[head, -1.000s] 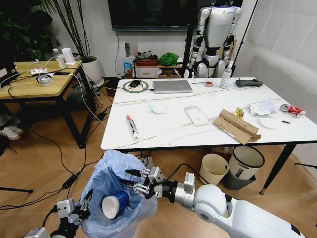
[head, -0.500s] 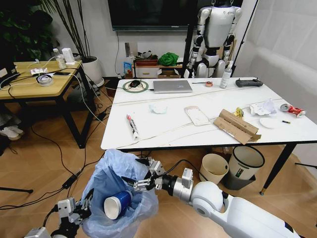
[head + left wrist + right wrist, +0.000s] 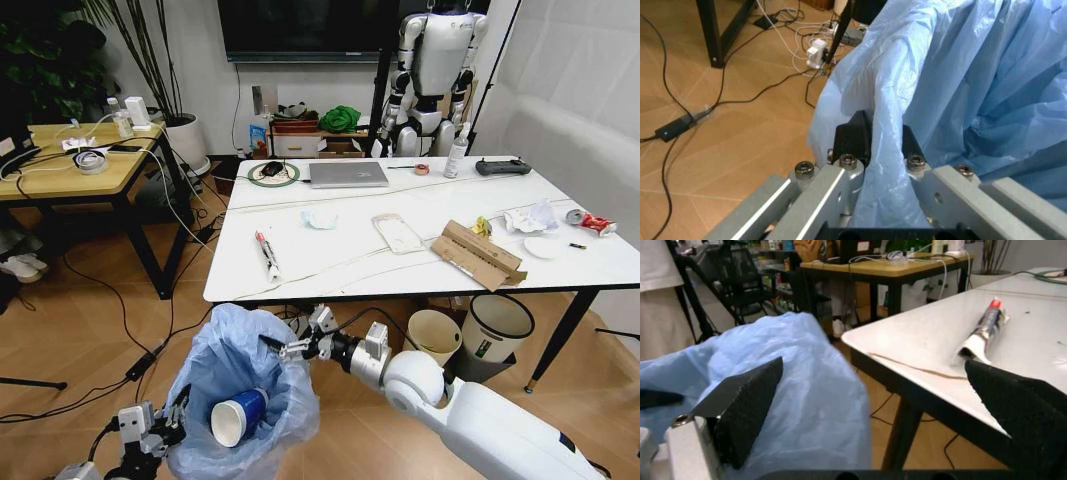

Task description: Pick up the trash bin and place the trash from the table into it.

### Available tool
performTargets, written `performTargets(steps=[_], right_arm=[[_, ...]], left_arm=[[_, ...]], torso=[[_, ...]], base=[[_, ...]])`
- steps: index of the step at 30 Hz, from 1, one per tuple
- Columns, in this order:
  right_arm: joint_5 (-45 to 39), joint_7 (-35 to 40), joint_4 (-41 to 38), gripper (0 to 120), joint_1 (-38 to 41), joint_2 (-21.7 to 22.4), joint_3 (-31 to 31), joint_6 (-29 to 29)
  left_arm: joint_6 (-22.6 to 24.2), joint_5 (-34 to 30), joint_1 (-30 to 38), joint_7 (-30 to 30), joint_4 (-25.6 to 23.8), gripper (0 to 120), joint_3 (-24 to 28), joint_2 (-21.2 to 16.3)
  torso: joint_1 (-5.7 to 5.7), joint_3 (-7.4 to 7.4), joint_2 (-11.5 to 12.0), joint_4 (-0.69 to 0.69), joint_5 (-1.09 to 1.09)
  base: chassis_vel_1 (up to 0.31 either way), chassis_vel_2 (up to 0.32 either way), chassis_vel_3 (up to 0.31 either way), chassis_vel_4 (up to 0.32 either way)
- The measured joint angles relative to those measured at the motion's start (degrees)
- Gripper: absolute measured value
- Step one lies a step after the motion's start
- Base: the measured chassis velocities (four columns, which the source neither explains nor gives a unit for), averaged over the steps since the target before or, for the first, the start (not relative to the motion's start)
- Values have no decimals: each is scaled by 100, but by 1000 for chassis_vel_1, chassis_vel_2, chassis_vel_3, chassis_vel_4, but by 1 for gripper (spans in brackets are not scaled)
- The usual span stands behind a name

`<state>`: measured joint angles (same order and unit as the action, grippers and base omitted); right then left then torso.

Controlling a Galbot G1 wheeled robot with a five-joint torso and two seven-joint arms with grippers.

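One paper cup (image 3: 238, 416) lies in trash bin (image 3: 235, 370); left gripper (image 3: 877, 145) pinching bag, right gripper (image 3: 297, 338) spread, empty above rim

Head view looks down; both wrist views sit close – seemingly sharing the trash bin (image 3: 240, 390)

I stand in a robotics lab set up like an office: a humanoid robot (image 3: 437, 75) hangs on a stand by the far wall beneath a dark wall screen (image 3: 300, 28), a laptop (image 3: 347, 174) sits on the marble-look table (image 3: 330, 265), and cables (image 3: 120, 310) trail across the wooden floor.
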<state>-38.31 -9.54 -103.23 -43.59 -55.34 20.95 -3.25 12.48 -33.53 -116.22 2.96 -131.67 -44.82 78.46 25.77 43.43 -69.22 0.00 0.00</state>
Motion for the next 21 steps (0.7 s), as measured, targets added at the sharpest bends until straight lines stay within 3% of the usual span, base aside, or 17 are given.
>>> performTargets(steps=[12, 18, 21], right_arm=[[-85, 93, 401, 100, 316, -220, -139, -9], [-346, 265, 815, 100, 737, -632, -206, -134], [-486, 393, 1196, 100, 982, -1097, -139, -245]], left_arm=[[-21, 17, -24, 35, 15, 1, 5, 6], [-51, 36, -111, 65, -35, 1, -42, 27], [-57, 34, -147, 67, -56, 1, -93, 34]], torso=[[0, 0, 0, -1, 0], [0, 0, 0, 0, 0], [0, 0, 0, -1, -2]], base=[[0, 0, 0, 0], [0, 0, 0, 0], [0, 0, 0, 0]])
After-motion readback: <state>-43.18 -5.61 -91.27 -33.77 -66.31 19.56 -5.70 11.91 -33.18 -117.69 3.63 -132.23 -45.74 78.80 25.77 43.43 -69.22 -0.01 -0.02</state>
